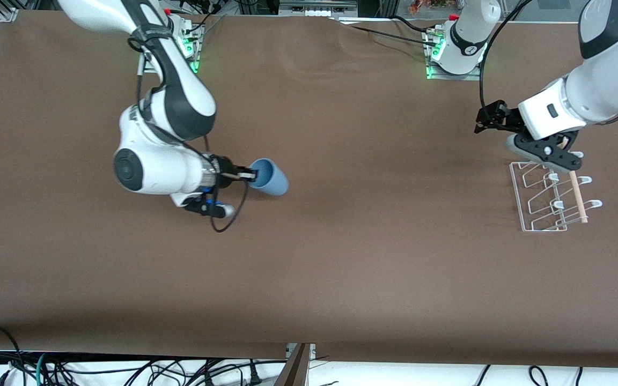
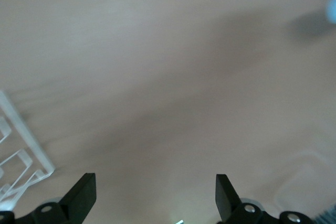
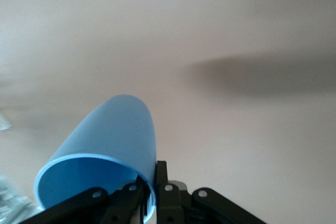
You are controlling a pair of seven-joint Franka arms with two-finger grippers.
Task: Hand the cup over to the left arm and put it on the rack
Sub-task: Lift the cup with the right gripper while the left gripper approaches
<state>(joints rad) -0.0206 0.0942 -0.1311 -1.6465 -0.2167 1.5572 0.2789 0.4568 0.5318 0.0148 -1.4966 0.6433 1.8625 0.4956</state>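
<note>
- Rack (image 1: 553,198): white wire, stands on the brown table (image 1: 341,257) at the left arm's end; a light wooden dowel (image 1: 577,195) lies across its loops. A corner of it shows in the left wrist view (image 2: 18,156).
- Cup (image 1: 270,177): light blue, tipped on its side and held off the table toward the right arm's end, well apart from the rack. Its mouth faces the right gripper and its base points toward the left arm's end.
- Right gripper (image 1: 250,174): jaws clamped on the cup's rim, one finger inside the mouth and one outside; the right wrist view (image 3: 149,195) shows the wall pinched between them.
- Left gripper (image 1: 553,153): hangs over the rack's edge nearest the robots' bases, jaws wide apart with nothing between them (image 2: 155,198). The left arm (image 1: 593,91) is moving.
</note>
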